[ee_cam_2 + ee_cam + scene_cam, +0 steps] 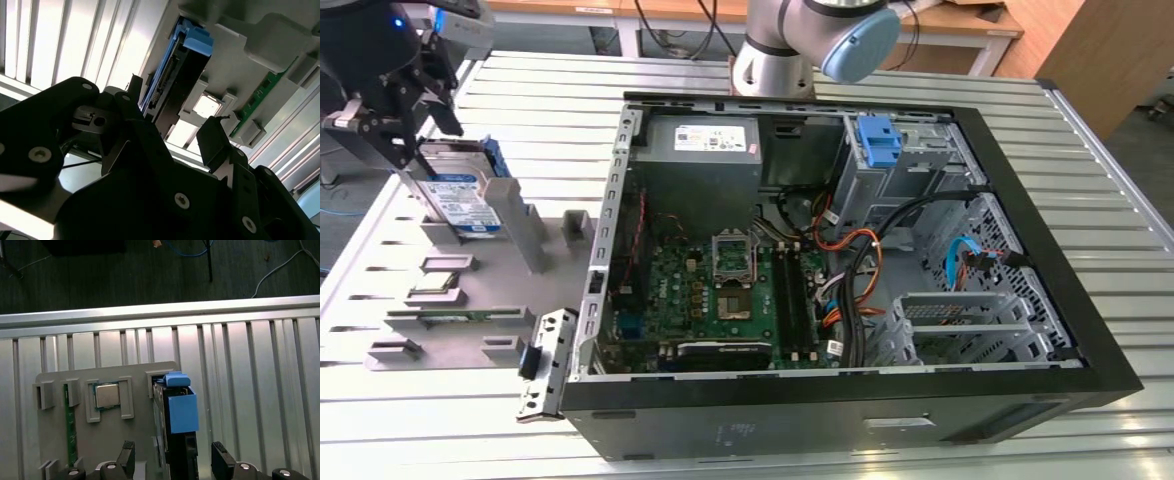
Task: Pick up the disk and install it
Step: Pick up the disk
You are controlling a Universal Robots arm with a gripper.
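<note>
The disk (pixel 182 412) stands on edge in a slot of the grey holder (pixel 52 440) on the desk (pixel 250 390), lined up between the spread fingers (pixel 220 454) of the gripper (pixel 173 456), which grips nothing, seemingly so its flat faces are offered for pinching.

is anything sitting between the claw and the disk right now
Nothing visible does. In the first wrist view the open claw sits over the disk, which stands on edge in the grey holder. Its fingers are on either side of the disk, with bare gaps between.
</note>
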